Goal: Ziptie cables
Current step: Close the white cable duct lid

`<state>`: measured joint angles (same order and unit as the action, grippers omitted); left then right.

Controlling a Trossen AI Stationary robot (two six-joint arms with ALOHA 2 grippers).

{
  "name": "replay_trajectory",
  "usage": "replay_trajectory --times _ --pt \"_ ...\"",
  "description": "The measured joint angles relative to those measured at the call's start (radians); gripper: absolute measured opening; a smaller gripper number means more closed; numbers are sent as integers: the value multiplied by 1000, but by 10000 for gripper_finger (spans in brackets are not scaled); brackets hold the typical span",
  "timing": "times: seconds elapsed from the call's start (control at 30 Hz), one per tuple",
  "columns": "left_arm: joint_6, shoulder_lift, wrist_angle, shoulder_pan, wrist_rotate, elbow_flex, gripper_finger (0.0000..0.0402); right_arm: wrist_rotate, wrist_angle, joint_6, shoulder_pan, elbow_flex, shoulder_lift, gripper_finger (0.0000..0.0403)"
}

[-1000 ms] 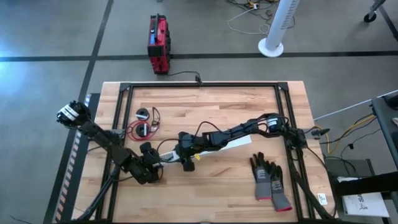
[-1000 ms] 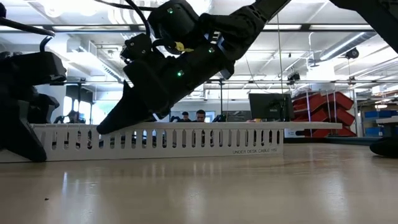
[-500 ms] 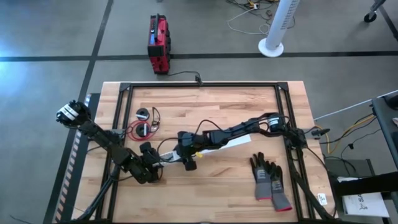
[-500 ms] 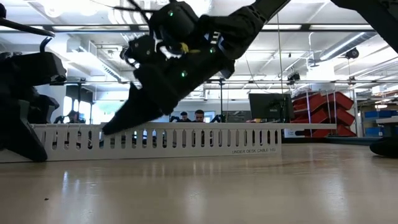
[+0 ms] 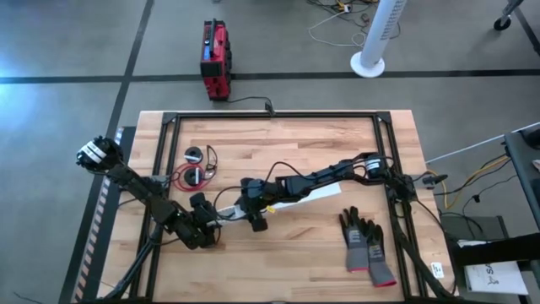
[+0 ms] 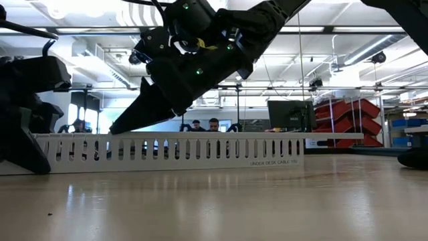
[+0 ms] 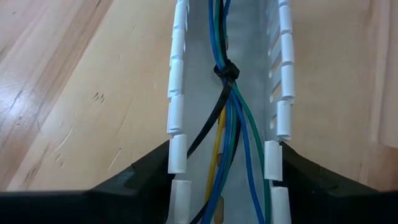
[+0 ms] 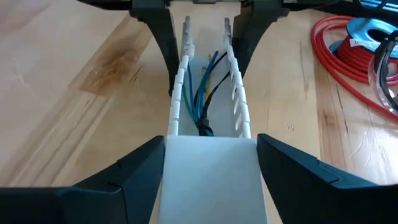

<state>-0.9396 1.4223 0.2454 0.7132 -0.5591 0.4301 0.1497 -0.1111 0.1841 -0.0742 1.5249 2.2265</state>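
A long white slotted cable tray [image 5: 291,196] lies slantwise on the wooden table. Inside it run the cables [image 7: 231,124]: blue, green, yellow and black wires bound by a black ziptie [image 7: 227,70]. My left gripper [image 7: 222,162] is shut on the tray's left end [image 5: 218,218]. A little farther along the tray, my right gripper [image 8: 211,140] is open, one finger beside each side wall, with the tips about level with the top rim [image 6: 114,132]. A coil of red wire [image 5: 187,177] lies on the table beyond the tray. My left gripper pinches the tray's two slotted side walls [image 7: 177,149] between its fingers, near the left end. The fingers lie across the tray, one outside each wall. The tray rests flat on the table. My right gripper: I cannot tell whether its fingers touch the tray.
A pair of grey and black gloves [image 5: 364,245] lies at the near right. Two small wire spools [image 5: 196,154] sit by the red coil. A black frame [image 5: 270,114] runs round the table's edge. The red box [image 5: 215,59] stands on the floor behind.
My right gripper has risen a little. Its near fingertip stood in front of the tray's near wall and is now level with the top rim. The tray and my left gripper have stayed where they were.
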Motion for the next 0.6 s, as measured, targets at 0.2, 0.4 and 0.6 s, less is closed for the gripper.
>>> replay_trajectory --times 0.2,0.4,0.6 --pt "6 0 -3 0 0 0 208 5 13 0 0 -3 0 262" --pt "11 0 -6 0 -1 -1 208 5 8 -11 -1 -3 0 258" --pt "15 0 -10 0 -2 -1 208 5 7 -27 -1 -3 0 218"
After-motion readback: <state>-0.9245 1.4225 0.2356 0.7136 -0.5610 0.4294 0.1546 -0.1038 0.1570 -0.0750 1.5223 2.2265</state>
